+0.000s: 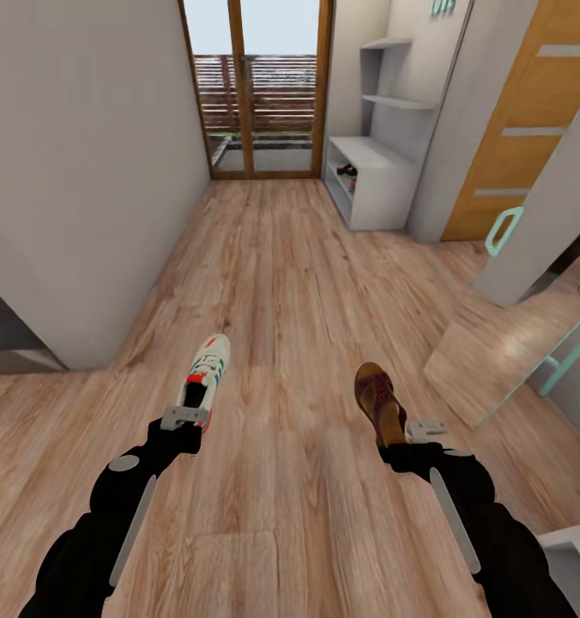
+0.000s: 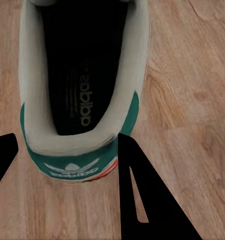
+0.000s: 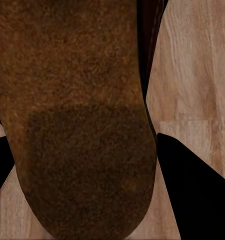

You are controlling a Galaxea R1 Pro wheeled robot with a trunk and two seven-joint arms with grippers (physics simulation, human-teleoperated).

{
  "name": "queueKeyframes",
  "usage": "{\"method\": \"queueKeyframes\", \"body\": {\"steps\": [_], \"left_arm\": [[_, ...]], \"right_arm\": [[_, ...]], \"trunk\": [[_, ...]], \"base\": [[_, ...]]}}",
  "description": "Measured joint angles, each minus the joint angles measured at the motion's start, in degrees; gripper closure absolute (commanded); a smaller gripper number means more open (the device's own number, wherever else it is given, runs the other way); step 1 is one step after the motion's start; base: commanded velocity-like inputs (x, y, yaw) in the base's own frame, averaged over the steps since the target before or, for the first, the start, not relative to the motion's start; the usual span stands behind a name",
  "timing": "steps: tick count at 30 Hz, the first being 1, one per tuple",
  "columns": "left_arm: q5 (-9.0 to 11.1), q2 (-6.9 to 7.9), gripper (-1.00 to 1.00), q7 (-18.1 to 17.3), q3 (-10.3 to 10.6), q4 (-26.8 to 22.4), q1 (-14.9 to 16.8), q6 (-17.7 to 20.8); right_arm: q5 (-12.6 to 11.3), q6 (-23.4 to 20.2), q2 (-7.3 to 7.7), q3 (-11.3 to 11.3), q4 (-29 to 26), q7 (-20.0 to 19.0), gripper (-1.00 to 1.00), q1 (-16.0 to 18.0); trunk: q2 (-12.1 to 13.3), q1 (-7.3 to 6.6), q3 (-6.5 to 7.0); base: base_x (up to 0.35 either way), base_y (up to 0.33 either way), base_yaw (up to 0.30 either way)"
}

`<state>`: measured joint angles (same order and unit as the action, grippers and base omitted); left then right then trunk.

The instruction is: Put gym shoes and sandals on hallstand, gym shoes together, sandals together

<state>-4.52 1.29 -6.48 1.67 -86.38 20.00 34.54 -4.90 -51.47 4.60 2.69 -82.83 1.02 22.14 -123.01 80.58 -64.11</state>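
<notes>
In the head view, a sneaker (image 1: 206,371) is held by its heel in the left gripper (image 1: 185,419), toe pointing far, above the floor (image 1: 273,283). To its right, a sandal (image 1: 379,403) is grasped by the right gripper (image 1: 414,431), its brown footbed turned upward. Far right, the rack (image 1: 377,176) stands against the wall, with dark shoes (image 1: 348,175) seen in its upper slot.

In the left wrist view, the sneaker's (image 2: 82,85) green heel is clamped between the two black fingers (image 2: 142,195), over the floor (image 2: 192,90).

In the right wrist view, the sandal's (image 3: 77,120) sole is gripped between the fingers (image 3: 192,185), over the floor (image 3: 192,70).
</notes>
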Motion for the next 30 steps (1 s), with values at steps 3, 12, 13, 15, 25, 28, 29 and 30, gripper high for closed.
{"method": "queueKeyframes", "body": {"steps": [3,12,13,15,25,28,29,30], "left_arm": [[0.0,0.0,1.0,0.0,0.1,0.0,0.0,0.0],[0.0,0.0,1.0,0.0,0.1,0.0,0.0,0.0],[0.0,0.0,1.0,0.0,0.1,0.0,0.0,0.0],[0.0,0.0,1.0,0.0,0.1,0.0,0.0,0.0],[0.0,0.0,1.0,0.0,0.0,0.0,0.0,0.0],[0.0,0.0,1.0,-0.1,0.0,0.0,0.0,0.0],[0.0,0.0,1.0,-0.1,0.0,0.0,0.0,0.0],[0.0,0.0,1.0,-0.1,0.0,0.0,0.0,0.0]], "right_arm": [[0.0,0.0,0.01,0.0,0.0,0.0,1.0,0.0],[0.0,0.0,-0.07,0.0,0.0,0.0,1.0,0.0],[0.0,0.0,-0.07,0.0,0.0,0.0,1.0,0.0],[0.0,0.0,-0.07,0.0,0.1,0.0,1.0,0.0],[0.0,0.0,-0.08,0.1,0.0,0.0,1.0,0.0],[0.0,0.0,-0.08,0.1,0.1,0.0,1.0,0.0],[0.0,0.0,-0.08,0.1,0.1,0.0,1.0,0.0],[0.0,0.0,-0.08,0.1,0.1,0.0,1.0,0.0]], "trunk": [[0.0,0.0,0.0],[0.0,0.0,0.0],[0.0,0.0,0.0],[0.0,0.0,0.0],[0.0,0.0,0.0],[0.0,0.0,0.0],[0.0,0.0,0.0],[0.0,0.0,0.0]], "base": [[0.334,0.0,0.0],[0.334,0.0,0.0],[0.334,0.0,0.0],[0.334,0.0,0.0],[0.334,0.0,0.0],[0.334,0.0,0.0],[0.334,0.0,0.0],[0.334,0.0,0.0]]}}
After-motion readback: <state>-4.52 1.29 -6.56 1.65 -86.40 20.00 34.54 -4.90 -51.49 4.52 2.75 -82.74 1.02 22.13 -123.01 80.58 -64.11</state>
